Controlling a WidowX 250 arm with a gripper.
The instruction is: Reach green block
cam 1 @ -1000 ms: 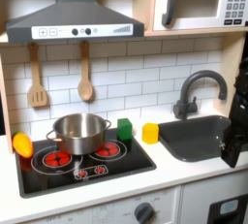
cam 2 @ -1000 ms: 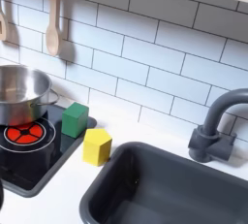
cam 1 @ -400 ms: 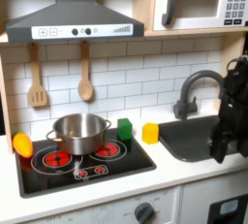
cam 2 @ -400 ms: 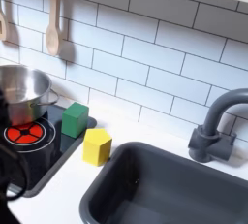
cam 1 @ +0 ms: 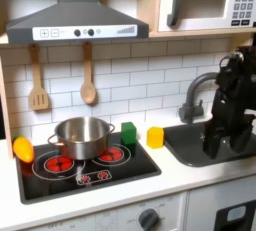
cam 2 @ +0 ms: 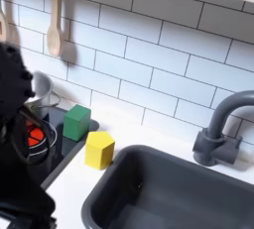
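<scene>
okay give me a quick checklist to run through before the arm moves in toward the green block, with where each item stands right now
1. Green block in sight, standing free at the stove's back corner: ok.
2. Nothing on top of the block: ok.
3. Yellow block apart from the green one, a gap showing in the first exterior view: ok.
4. Steel pot close beside the green block, little room on that side: not ok.
5. Gripper in front of the sink, not yet at the block: not ok.
6. Jaws open enough: ok.
</scene>
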